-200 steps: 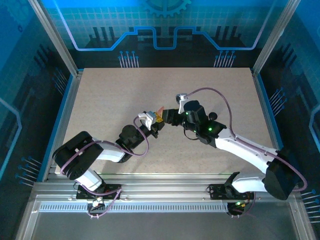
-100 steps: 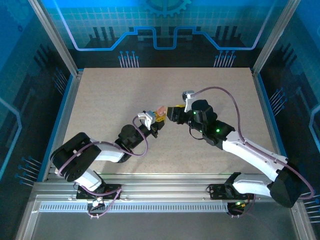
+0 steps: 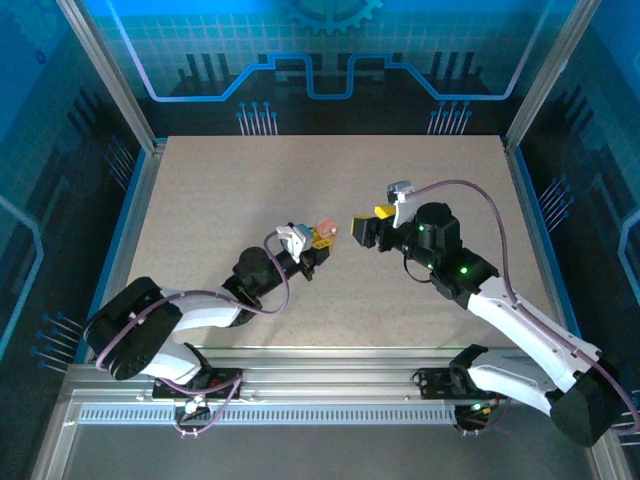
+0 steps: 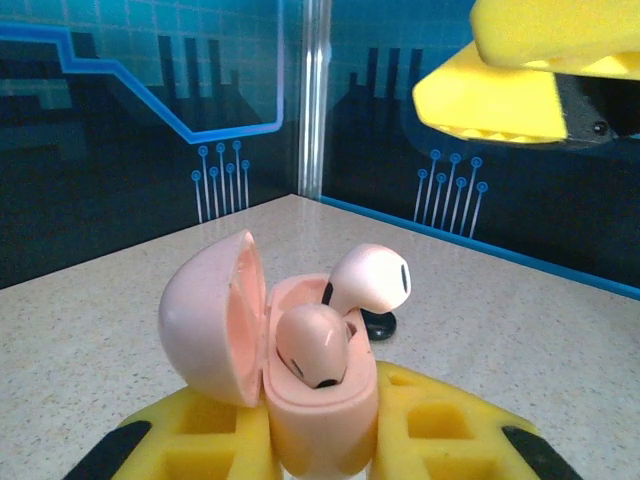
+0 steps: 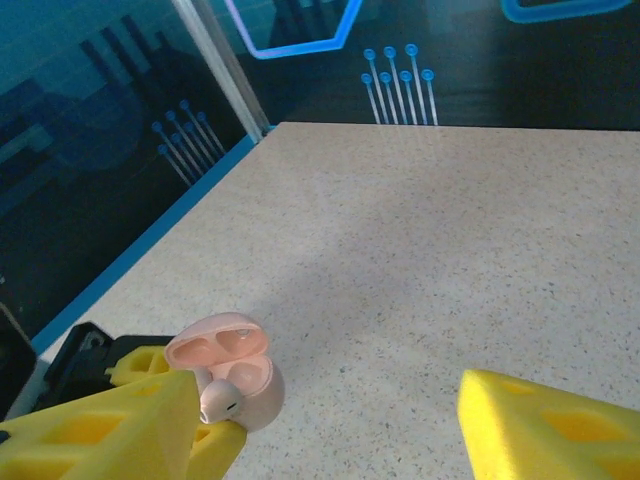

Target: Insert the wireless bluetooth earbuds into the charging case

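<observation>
My left gripper (image 3: 319, 240) is shut on an open pink charging case (image 4: 322, 425), its lid (image 4: 208, 318) swung to the left. One pale pink earbud (image 4: 314, 346) sits low in the case. A second pale earbud (image 4: 370, 279) stands higher, its head sticking out above the rim. In the right wrist view the same case (image 5: 245, 385) shows that raised earbud (image 5: 221, 400) at its front. My right gripper (image 3: 366, 226) hangs open a short way right of the case with nothing between its yellow fingers (image 5: 548, 430). Both earbuds are in view.
A small dark object (image 4: 380, 325) lies on the speckled table (image 3: 220, 190) just behind the case; I cannot tell what it is. One yellow finger of the right gripper (image 4: 500, 95) hangs above and right of the case. Blue-lit walls (image 3: 320, 60) enclose the table.
My right gripper has drawn back to the right, away from the case, and stands open. The second pale earbud stays in the case. The left gripper holds the case in about the same spot.
</observation>
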Motion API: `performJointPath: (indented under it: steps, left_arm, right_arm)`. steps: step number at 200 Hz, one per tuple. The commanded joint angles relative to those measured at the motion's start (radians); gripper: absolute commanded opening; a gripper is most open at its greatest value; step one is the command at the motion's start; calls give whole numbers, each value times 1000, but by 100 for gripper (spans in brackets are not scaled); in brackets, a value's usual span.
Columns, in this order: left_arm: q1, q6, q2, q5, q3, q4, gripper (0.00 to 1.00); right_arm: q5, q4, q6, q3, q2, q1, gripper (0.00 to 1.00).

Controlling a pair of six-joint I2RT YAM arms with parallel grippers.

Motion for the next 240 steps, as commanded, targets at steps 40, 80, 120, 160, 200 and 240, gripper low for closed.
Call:
performJointPath:
  steps: [40,80,120,160,200,240]
  left_arm:
    - [0,33,-106,129,42,-145,17]
    - [1,88,-163,196,44,-238,17]
    - [1,204,-206,291,41,-305,18]
    - [1,283,-222,263,35,-336,18]
    - [1,297,-226,233,27,-325,18]
    - [0,294,-225,228,24,-319,18]
  right_arm:
    - [-268,-140,-286,16,-43,-59,72]
    - [-345,-159,-500,-18,-93,-70,74]
    - [-388,-186,-698,-45,-105,-75,78]
    - [-430,-210,-791,-38,-71,-71,77]
    - [-390,-176,-750,-32,-35,-44,86]
    - [-412,-141,-678,-10,30,-30,90]
